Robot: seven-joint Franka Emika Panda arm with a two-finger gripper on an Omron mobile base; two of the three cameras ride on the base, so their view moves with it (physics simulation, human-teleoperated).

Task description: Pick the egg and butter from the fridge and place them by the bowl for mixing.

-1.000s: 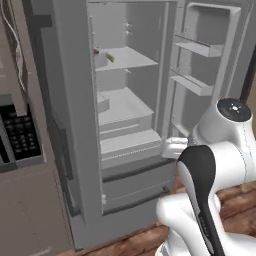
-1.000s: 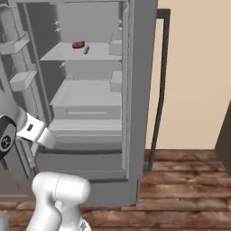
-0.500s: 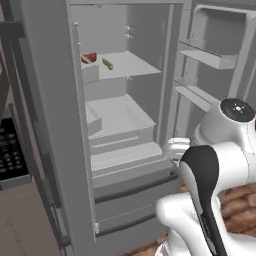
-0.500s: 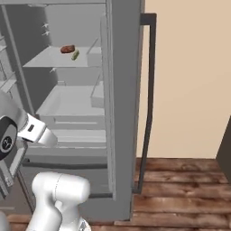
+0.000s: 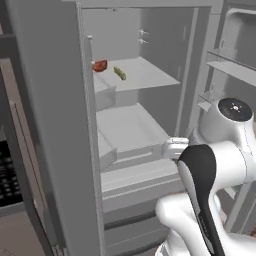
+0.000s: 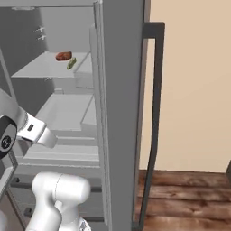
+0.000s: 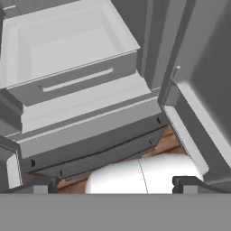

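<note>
The butter [image 5: 119, 73] was seen beside a red-orange lump [image 5: 100, 65] on the fridge [image 5: 50, 125] shelf; the gripper [image 7: 115, 182] was held wide, empty, ready to reach.

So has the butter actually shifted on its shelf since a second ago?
No. The butter lies just right of the red lump on the upper fridge shelf, as before; the camera moved.

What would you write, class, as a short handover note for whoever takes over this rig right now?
Tool: open, empty, pointing at the lower drawers of the fridge.
Butter lies on the upper shelf, beside a red-orange lump. Egg and bowl cannot be made out.
Done: fridge stands open.
Left: pick up butter and egg, place both by the bowl.
</note>
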